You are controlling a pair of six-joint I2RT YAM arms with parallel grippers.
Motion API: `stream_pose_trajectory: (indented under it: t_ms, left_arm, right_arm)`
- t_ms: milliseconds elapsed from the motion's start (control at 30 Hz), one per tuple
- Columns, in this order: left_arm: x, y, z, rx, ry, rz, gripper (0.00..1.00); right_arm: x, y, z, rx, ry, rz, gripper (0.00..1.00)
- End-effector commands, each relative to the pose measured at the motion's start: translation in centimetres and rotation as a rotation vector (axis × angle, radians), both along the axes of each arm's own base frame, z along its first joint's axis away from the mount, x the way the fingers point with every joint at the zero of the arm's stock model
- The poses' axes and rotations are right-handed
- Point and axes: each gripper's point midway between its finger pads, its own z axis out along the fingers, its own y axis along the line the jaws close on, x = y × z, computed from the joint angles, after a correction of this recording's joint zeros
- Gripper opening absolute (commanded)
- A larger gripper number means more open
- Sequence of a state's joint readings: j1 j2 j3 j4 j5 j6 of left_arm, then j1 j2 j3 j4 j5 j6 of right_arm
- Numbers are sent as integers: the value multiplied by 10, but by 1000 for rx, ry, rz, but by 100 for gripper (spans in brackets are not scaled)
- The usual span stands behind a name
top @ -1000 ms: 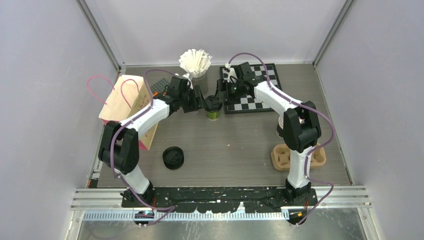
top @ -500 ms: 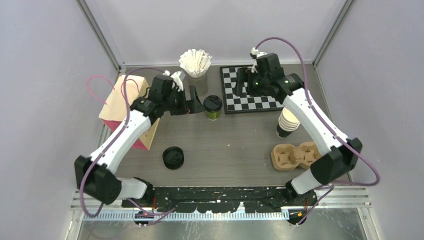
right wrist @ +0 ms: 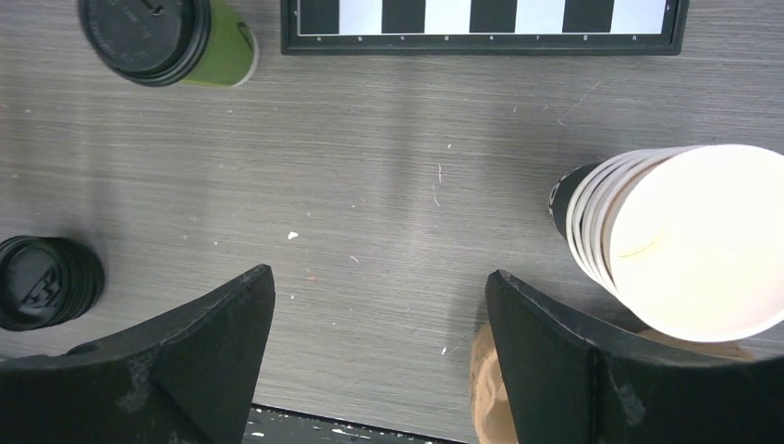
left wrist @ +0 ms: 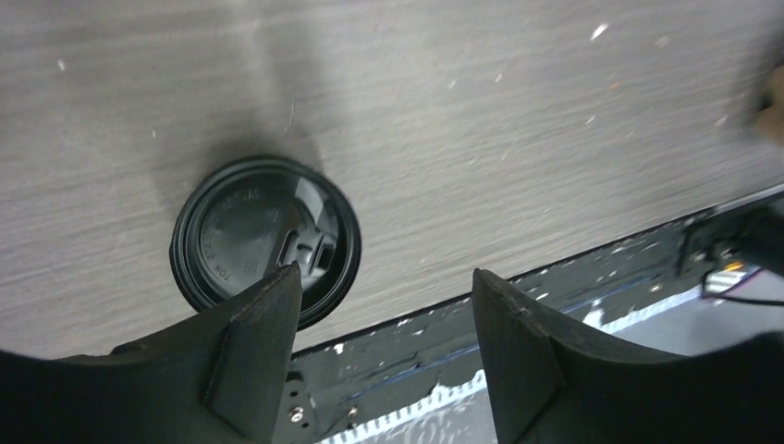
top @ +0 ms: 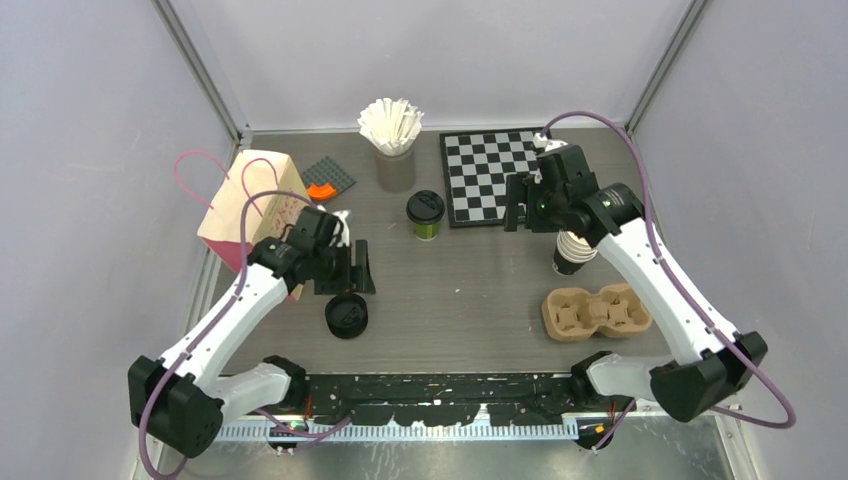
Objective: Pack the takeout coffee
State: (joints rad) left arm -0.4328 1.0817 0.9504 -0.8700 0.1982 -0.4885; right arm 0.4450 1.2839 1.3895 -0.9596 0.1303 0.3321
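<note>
Top external: takeout coffee (top: 425, 213) upright, lidded, just left of chessboard (top: 490, 175). Left gripper (left wrist: 384, 287) over black lid stack (left wrist: 263, 240) — jaws wide, empty. Right gripper (right wrist: 379, 287) likewise wide, empty — pulp cup carrier (right wrist: 481, 388) mostly cut off in right wrist view.

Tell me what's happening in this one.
Nothing is held. One lidded green coffee cup stands on the table by the chessboard. The left gripper hovers open close to a stack of black lids; the right gripper hangs open near the stacked paper cups. The pulp carrier is empty.
</note>
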Motion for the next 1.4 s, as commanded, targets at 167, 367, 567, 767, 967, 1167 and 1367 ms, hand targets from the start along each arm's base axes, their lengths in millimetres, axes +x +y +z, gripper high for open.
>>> stream_pose_trajectory:
  t_ms: [167, 367, 567, 767, 967, 1167, 1367]
  left_arm:
    - [-12, -12, -37, 77, 66, -43, 51]
    - [-9, -9, -55, 135, 98, -30, 39]
    - [-4, -7, -62, 173, 109, -21, 33]
    - [-5, -6, -70, 215, 146, -55, 32]
    - [-5, -7, -75, 225, 155, -61, 28]
    - [-5, -9, -77, 229, 154, -67, 21]
    - [-7, -10, -81, 250, 163, -73, 19]
  right_arm:
    - [-18, -4, 26, 52, -118, 42, 88]
    - [-25, 3, 22, 90, -138, 101, 87]
    - [-25, 4, 18, 85, -136, 120, 87]
    - [-27, 5, 16, 92, -138, 128, 87]
    - [-27, 6, 14, 94, -133, 132, 87]
    - [-26, 6, 12, 89, -130, 132, 87]
    - [-26, 6, 11, 89, -128, 131, 87]
